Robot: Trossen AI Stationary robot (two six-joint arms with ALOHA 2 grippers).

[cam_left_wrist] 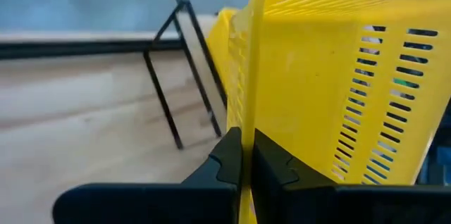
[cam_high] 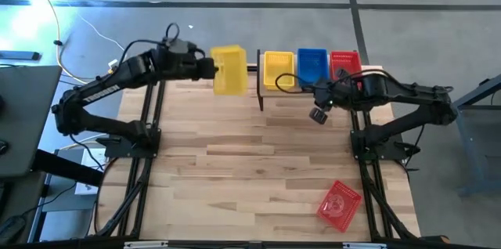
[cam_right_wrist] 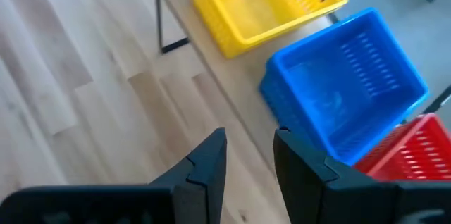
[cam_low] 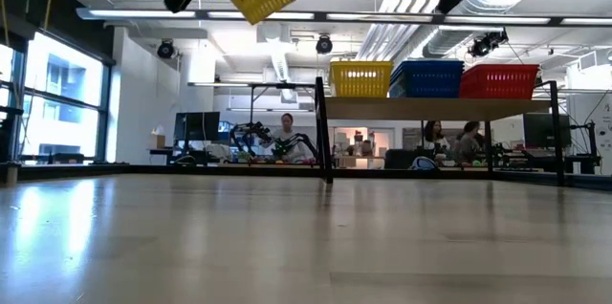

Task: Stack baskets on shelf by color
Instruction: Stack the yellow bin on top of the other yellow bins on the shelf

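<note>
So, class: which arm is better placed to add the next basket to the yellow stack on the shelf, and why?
Left. The left gripper already grips a yellow basket in the air beside the shelf's yellow stack; the right gripper hangs empty and open near the blue stack.

Bright windows [cam_low: 53, 103], ceiling strip lights [cam_low: 287, 14], desks [cam_low: 229, 156].

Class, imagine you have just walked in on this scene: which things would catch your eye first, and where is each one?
The yellow basket stands out first, tilted in the air and pinched by its rim in the left claw, just left of the shelf. On the shelf sit yellow, blue and red baskets in a row. One lone red basket lies on the tabletop near the front right.
</note>
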